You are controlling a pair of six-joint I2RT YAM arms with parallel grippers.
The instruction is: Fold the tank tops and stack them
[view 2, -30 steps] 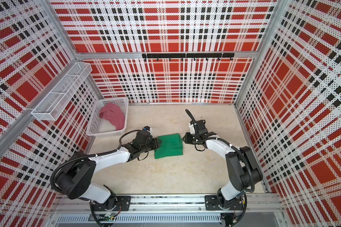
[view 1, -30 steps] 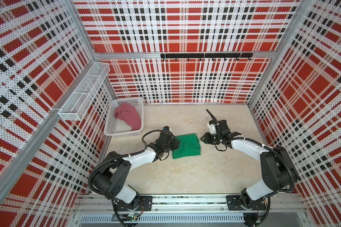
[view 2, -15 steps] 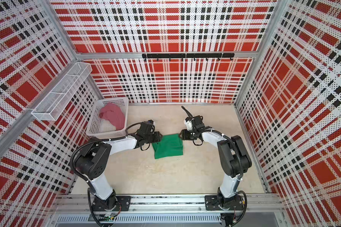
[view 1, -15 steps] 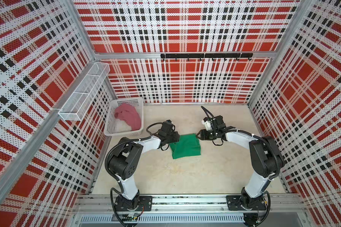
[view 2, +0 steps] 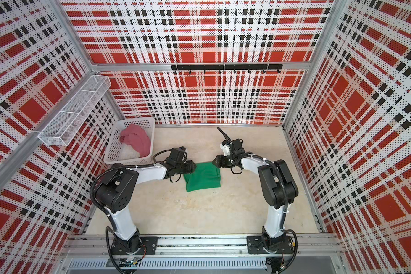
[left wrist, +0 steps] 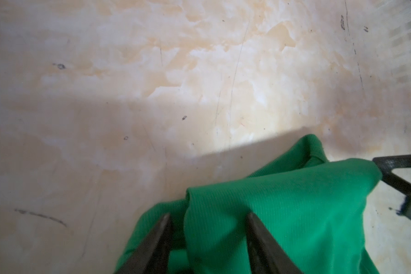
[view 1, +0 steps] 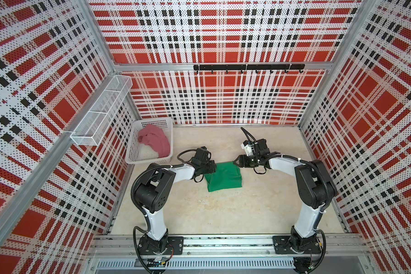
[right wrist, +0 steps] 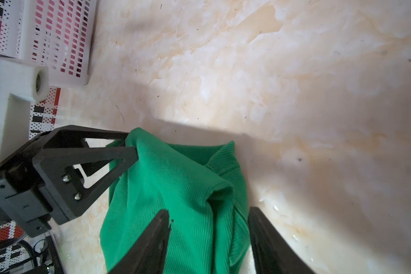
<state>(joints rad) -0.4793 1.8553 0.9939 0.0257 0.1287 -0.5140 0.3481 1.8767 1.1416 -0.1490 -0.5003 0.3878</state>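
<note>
Both claws have moved only a little since a second ago, and the arms' elbows now stand up high. The green top (view 1: 224,178) lies folded on the tabletop (view 1: 223,213), right between the claws. The left claw (view 1: 214,166) sits at its far left corner and the right claw (view 1: 235,163) at its far right corner. So from each claw the cloth runs toward the other claw and back toward the robot. It looks almost square, so no side is clearly the long one.

In the wrist views each claw has its jaws apart, with a fold of green cloth between them (there is a small gap beside the fold at the left claw, so I think they are loose, not squeezing).

The pink top (view 1: 156,142) lies crumpled in the basket (view 1: 150,122) at the far left, well apart from the green one. It is nearer the left arm, so I think that arm has the shorter reach.

The green top's far corners hide under the claws in both top views. The wrist views cut off its near part. I cannot count its layers.
</note>
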